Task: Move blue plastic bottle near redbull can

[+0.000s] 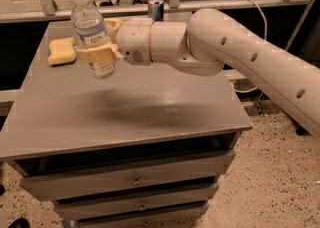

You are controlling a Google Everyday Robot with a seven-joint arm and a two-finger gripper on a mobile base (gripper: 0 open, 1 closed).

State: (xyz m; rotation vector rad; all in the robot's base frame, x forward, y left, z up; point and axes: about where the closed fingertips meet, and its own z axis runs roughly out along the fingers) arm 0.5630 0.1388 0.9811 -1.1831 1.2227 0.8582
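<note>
I work in what looks like a lab or workshop. A grey drawer cabinet [135, 179] gives me my surface [150, 117]. It stands on a speckled hard floor [270, 172], with bare metal framing [225, 4] and a white cable [257, 9] behind. My jaws hang above the surface's left rear, clamped around the blue plastic bottle [91, 28].

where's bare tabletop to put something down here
The widest bare patch is the front half of the table, from its front edge back to the arm. A smaller gap lies at the back between the yellow sponge and the redbull can, but the gripper holding the blue plastic bottle crowds it.
</note>
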